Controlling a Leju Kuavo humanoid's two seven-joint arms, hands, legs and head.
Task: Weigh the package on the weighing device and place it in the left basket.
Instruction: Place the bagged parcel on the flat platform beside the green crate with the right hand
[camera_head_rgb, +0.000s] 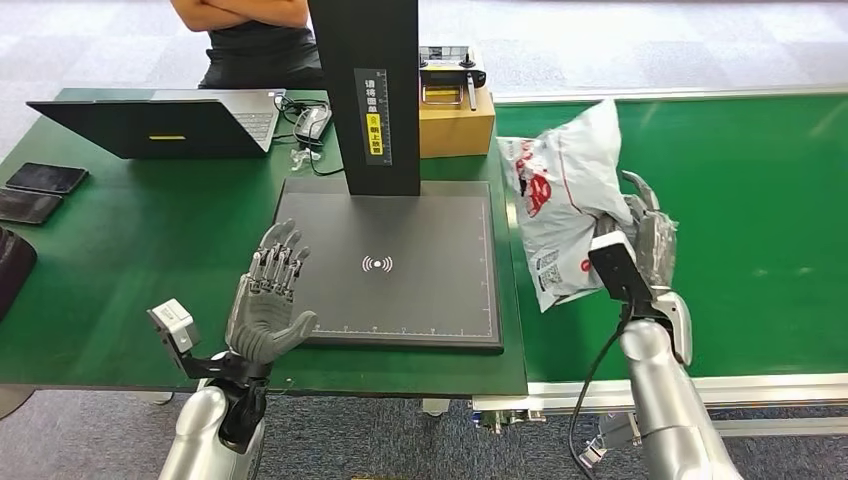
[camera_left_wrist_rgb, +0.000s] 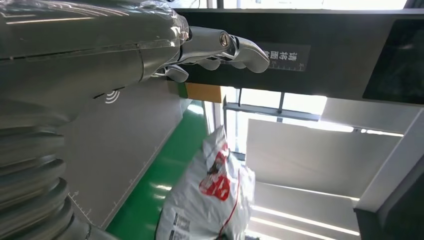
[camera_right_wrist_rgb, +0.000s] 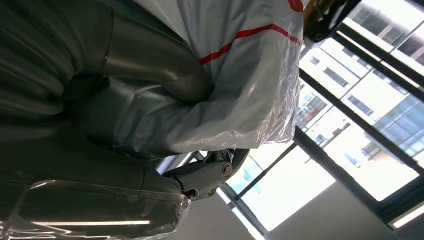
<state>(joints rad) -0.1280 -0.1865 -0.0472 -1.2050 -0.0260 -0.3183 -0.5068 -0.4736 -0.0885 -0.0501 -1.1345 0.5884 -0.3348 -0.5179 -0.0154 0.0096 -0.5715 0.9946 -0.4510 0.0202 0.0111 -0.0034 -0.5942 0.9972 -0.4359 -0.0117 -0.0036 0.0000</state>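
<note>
Our right hand (camera_head_rgb: 648, 235) grips the package (camera_head_rgb: 562, 205), holding it up off the green conveyor belt (camera_head_rgb: 760, 200), just right of the weighing device (camera_head_rgb: 400, 265). The package isn't touching the scale plate.

Package: white-grey plastic mailer bag, crinkled and soft, with a bunched top corner pointing up. Red printed graphic on the upper face, small red mark lower down, black barcode-type labels near the bottom edge. In the left wrist view the same package (camera_left_wrist_rgb: 210, 200) shows a red logo patch and a thin red line down the side. In the right wrist view the package (camera_right_wrist_rgb: 240, 75) is glossy, with a red stripe across it; thumb on one side of the film, fingers (camera_right_wrist_rgb: 210, 175) wrapped around the other, so the hand (camera_right_wrist_rgb: 150, 100) is clamped on it.

Our left hand (camera_head_rgb: 270, 300) is over the near-left corner of the scale plate, palm facing away from us, fingers spread, holding nothing. The left wrist view shows the same hand (camera_left_wrist_rgb: 215, 47) with its fingers loosely extended.

Weighing device: flat dark plate with a white wireless symbol at centre, ruler marks along the edges, black upright column at the back with a yellow-and-white label.

On the green table (camera_head_rgb: 130, 250): open laptop (camera_head_rgb: 160, 125) and two phones (camera_head_rgb: 40, 190) at left, cardboard box (camera_head_rgb: 457, 120) behind the scale. A person (camera_head_rgb: 255, 40) stands behind the table with arms folded.
</note>
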